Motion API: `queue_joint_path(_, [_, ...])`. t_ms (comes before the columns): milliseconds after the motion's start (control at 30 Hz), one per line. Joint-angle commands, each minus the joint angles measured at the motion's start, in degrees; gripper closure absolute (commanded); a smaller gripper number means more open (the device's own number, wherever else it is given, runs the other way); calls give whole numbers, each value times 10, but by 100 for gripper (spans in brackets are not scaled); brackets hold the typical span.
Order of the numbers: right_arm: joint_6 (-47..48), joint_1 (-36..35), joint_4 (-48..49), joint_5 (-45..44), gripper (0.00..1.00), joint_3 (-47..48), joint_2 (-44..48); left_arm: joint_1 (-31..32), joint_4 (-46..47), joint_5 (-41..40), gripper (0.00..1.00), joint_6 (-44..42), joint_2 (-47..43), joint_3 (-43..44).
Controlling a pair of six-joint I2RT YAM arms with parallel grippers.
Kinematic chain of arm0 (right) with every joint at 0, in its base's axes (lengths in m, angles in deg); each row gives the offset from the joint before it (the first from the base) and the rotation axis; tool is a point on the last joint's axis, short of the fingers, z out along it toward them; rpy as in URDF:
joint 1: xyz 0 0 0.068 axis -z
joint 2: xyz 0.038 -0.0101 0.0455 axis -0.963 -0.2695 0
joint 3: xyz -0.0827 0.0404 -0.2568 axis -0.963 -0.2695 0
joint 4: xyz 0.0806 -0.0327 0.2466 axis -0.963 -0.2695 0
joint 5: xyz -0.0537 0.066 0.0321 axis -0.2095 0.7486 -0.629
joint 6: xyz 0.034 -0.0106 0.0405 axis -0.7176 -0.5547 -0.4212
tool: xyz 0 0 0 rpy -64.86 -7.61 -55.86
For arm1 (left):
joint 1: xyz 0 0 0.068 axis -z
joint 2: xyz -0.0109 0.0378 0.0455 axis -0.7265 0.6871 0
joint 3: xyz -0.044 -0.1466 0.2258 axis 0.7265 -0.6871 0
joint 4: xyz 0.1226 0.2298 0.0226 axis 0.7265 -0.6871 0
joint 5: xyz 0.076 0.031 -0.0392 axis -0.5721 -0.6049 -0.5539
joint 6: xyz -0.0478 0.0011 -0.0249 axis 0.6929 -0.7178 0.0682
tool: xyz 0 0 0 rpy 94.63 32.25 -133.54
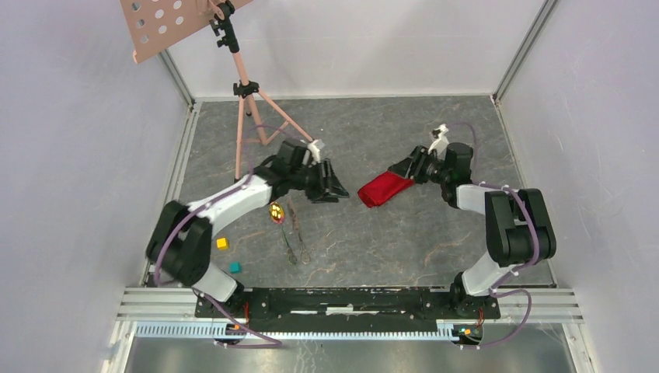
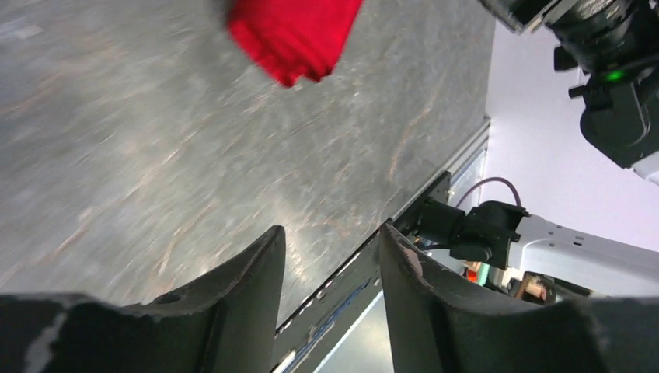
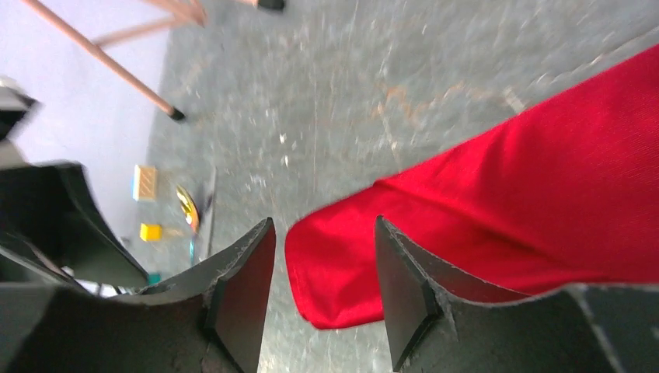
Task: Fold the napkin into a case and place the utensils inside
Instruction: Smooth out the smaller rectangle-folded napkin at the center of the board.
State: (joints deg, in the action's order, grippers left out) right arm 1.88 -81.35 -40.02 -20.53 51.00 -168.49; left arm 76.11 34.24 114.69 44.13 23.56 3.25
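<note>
One red napkin, already folded down to a narrow, flat strip, is seen lying on the grey worktop a little right of its middle, slanted toward the far right corner. The right tool is positioned low over the strip's far-right end with its jaws parted to a middling gap. Red cloth is seen through that gap, but whether it is touched cannot be told, and no pinch is shown. The left tool is poised near the strip's other end, its jaws likewise parted with only bare worktop between them. Left of the middle, toward the near edge, the utensils are laid close together: one spoon with a gold bowl and what seem to be two thin dark metal pieces. By this reading the case is being finished, so the layers would best be pressed flat and one end pinned while the mouth nearest the utensils is kept open. Nearer the left edge, three small toy blocks are counted from the right wrist and only two from above. One pink stand is set near the far left corner.
</note>
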Motion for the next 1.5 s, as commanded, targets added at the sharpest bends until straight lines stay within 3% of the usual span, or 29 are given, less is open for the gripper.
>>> queue_joint_path(0, [-98, 66, 182, 117, 45, 29, -48, 64, 131, 60, 50, 80, 126, 108])
queue_joint_path(200, [-202, 148, 317, 149, 52, 29, -120, 96, 152, 72, 71, 112, 324, 266])
queue_joint_path(400, [-259, 187, 412, 165, 57, 31, -183, 83, 64, 42, 77, 60, 401, 345])
queue_joint_path(700, [-194, 200, 379, 148, 58, -9, -230, 68, 74, 8, 82, 50, 418, 284])
queue_joint_path(1000, [-50, 213, 188, 71, 59, -22, -202, 57, 62, -7, 83, 26, 427, 263])
queue_joint_path(1200, [-45, 204, 152, 68, 59, -8, -157, 59, 46, 0, 74, 13, 371, 265])
queue_joint_path(1367, [48, 167, -3, 8, 53, 23, -54, 61, 28, 6, 53, -1, 281, 245])
queue_joint_path(1467, [108, 132, -107, -59, 46, 51, 8, 58, 6, -6, 45, -22, 216, 208])
